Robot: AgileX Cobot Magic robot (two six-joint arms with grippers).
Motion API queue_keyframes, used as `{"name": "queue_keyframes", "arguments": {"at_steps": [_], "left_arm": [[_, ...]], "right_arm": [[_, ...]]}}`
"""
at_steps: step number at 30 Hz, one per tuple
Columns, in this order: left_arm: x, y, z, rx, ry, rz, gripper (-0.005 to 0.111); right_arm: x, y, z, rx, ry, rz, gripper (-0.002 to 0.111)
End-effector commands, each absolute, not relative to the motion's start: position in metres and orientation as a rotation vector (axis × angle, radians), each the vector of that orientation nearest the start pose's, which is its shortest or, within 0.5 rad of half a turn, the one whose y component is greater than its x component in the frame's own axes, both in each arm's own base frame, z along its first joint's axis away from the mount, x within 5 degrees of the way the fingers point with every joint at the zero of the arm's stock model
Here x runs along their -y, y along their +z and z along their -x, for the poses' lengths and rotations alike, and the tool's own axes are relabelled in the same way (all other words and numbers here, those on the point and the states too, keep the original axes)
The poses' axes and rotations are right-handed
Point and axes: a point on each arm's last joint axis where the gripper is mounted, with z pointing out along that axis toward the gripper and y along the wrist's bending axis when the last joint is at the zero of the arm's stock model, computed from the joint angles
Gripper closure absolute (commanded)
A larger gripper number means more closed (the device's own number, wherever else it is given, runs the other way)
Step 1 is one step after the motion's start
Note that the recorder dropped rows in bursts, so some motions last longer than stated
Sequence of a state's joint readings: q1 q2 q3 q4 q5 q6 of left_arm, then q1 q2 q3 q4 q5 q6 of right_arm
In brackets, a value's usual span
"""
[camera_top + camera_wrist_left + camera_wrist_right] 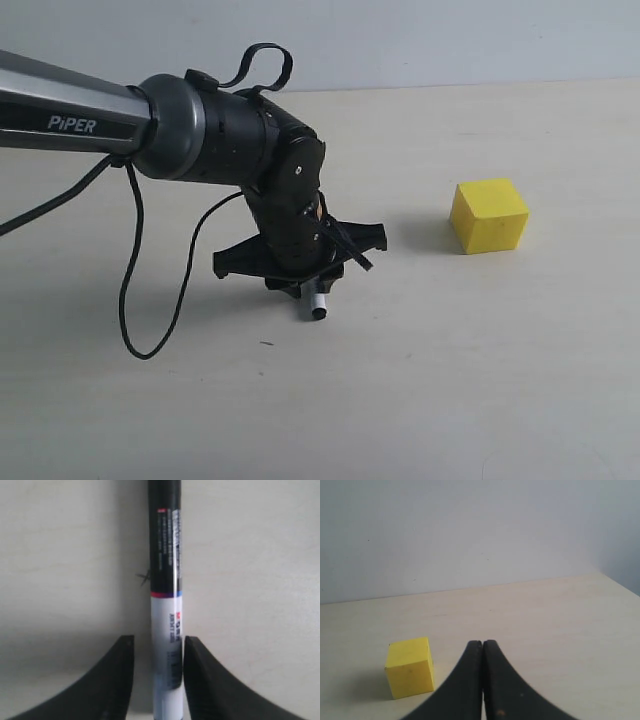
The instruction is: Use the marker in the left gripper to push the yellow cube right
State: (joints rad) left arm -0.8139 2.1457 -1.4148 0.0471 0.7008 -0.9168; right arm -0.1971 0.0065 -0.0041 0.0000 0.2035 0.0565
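The yellow cube (488, 215) rests on the pale table, right of my left gripper (306, 284) and well apart from it. That gripper points down close to the tabletop and is partly open around the marker (318, 303), whose white barrel and black end poke out below it. In the left wrist view the marker (165, 580) runs out between the black jaws of the left gripper (159, 642); one jaw touches the barrel and a thin gap shows at the other. My right gripper (483, 645) is shut and empty, with the yellow cube (410, 667) ahead of and below it.
A black cable (130, 290) hangs from the left arm and loops onto the table (450, 380) left of the gripper. A small dark mark (265, 343) lies on the table in front of it. A grey wall bounds the far edge.
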Motion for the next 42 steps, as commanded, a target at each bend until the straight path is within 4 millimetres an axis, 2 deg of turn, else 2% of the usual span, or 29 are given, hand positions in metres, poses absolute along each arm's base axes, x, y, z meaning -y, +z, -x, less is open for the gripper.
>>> {"name": "queue_keyframes", "arguments": {"at_steps": [1, 8, 12, 17, 21, 24, 28, 31, 33, 34, 38, 42], "left_arm": [[0.303, 0.12, -0.291, -2.961, -0.224, 0.111, 0.07], [0.303, 0.12, -0.291, -2.961, -0.223, 0.102, 0.07], [0.302, 0.128, -0.291, -2.953, -0.227, 0.04, 0.07], [0.293, 0.146, -0.283, -3.008, -0.119, -0.061, 0.07], [0.282, 0.167, -0.277, -3.004, -0.002, -0.202, 0.07], [0.281, 0.187, -0.27, -2.964, 0.007, -0.345, 0.07], [0.291, 0.221, -0.249, -2.815, -0.009, -0.64, 0.072], [0.292, 0.248, -0.224, -2.663, 0.009, -0.823, 0.087], [0.286, 0.262, -0.208, -2.584, 0.026, -0.844, 0.104], [0.281, 0.273, -0.199, -2.525, 0.018, -0.85, 0.106], [0.257, 0.299, -0.169, -2.399, -0.106, -0.792, 0.107], [0.227, 0.326, -0.139, -2.169, -0.381, -0.767, 0.107]], "right_arm": [[0.011, 0.195, -0.055, -1.669, -0.115, -0.217, 0.108], [0.011, 0.195, -0.055, -1.669, -0.115, -0.217, 0.108], [0.011, 0.195, -0.055, -1.669, -0.115, -0.217, 0.108], [0.011, 0.195, -0.055, -1.669, -0.115, -0.217, 0.108], [0.011, 0.195, -0.055, -1.669, -0.115, -0.217, 0.108], [0.011, 0.195, -0.055, -1.669, -0.115, -0.217, 0.108], [0.011, 0.195, -0.055, -1.669, -0.113, -0.219, 0.108], [0.011, 0.195, -0.055, -1.669, -0.113, -0.219, 0.108], [0.011, 0.195, -0.055, -1.669, -0.114, -0.217, 0.108], [0.011, 0.195, -0.055, -1.669, -0.114, -0.217, 0.108], [0.011, 0.195, -0.055, -1.669, -0.114, -0.217, 0.108], [0.011, 0.195, -0.055, -1.669, -0.113, -0.219, 0.108]]}}
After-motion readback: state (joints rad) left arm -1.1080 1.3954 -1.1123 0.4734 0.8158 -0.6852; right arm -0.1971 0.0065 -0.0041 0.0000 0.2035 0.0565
